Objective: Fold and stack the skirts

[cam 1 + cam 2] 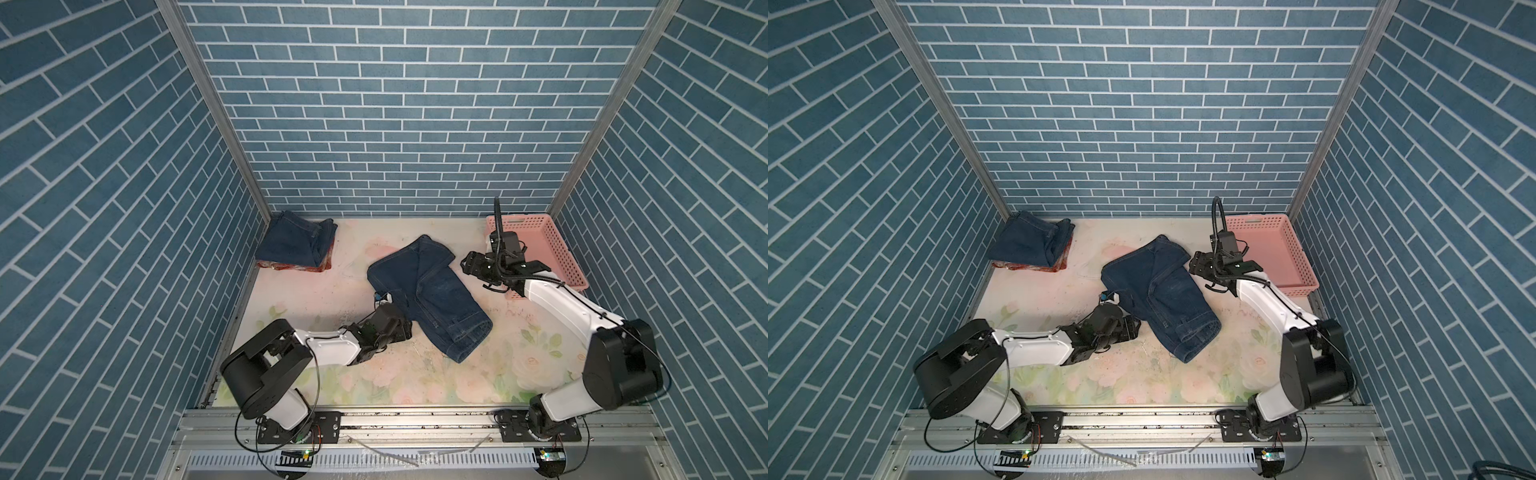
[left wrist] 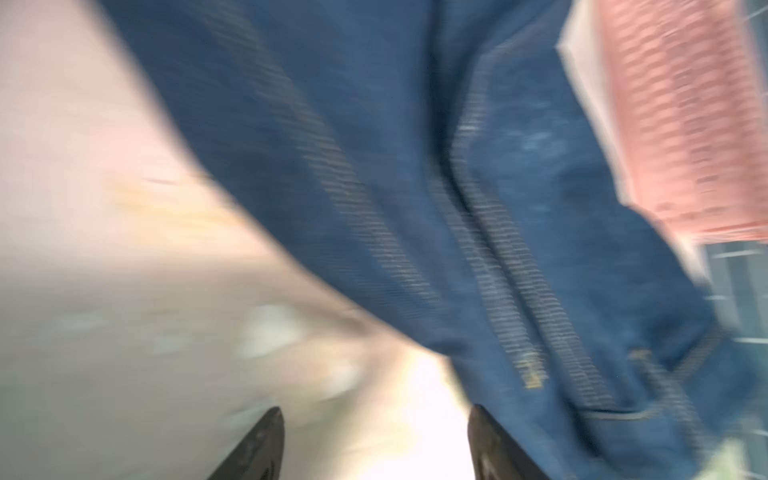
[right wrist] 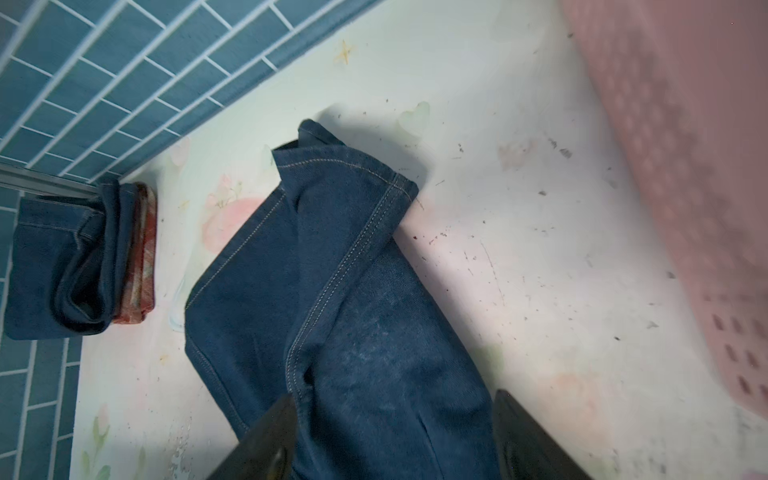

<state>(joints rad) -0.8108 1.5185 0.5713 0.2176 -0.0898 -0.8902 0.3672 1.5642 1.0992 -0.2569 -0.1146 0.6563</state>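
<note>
Loose denim skirt point(image 1: 428, 291) point(image 1: 1158, 286) lies in the middle of the desk point(image 1: 311, 299) point(image 1: 1038, 299), running diagonally from the far centre toward the near right. It is roughly doubled over lengthwise, with one flap over the other and the stitched seam on top, and it looks rumpled rather than neat. It lies flat on the desk and is not on the pile.

The pile sits in the far left corner against the wall. The folded denim skirt point(image 1: 291, 243) point(image 1: 1027, 243) is on top of the plaid skirt point(image 1: 291, 266) point(image 1: 1025, 266), and only the red edge of the plaid shows underneath. The pile is well apart from the loose denim skirt. The right wrist view shows the same layers, denim point(image 3: 54, 257) over plaid point(image 3: 141, 257).

A pink basket point(image 1: 552, 249) point(image 1: 1291, 249) stands in the far right corner. No cloth shows in it.

The left arm point(image 1: 328, 345) is low at the near left edge of the loose denim skirt. The left wrist view is badly blurred. The left jaws stand apart there, with one finger point(image 2: 266, 440) clear of the cloth and bare desk between the two. They grip nothing, and denim point(image 2: 415, 166) sits just beside the other finger.

The right arm point(image 1: 557, 307) reaches in front of the basket, raised beside the far end of the skirt. The right jaws are spread wide, with both fingers point(image 3: 528, 440) in view. The skirt point(image 3: 332, 311) lies on the desk below them, and they hold nothing.
</note>
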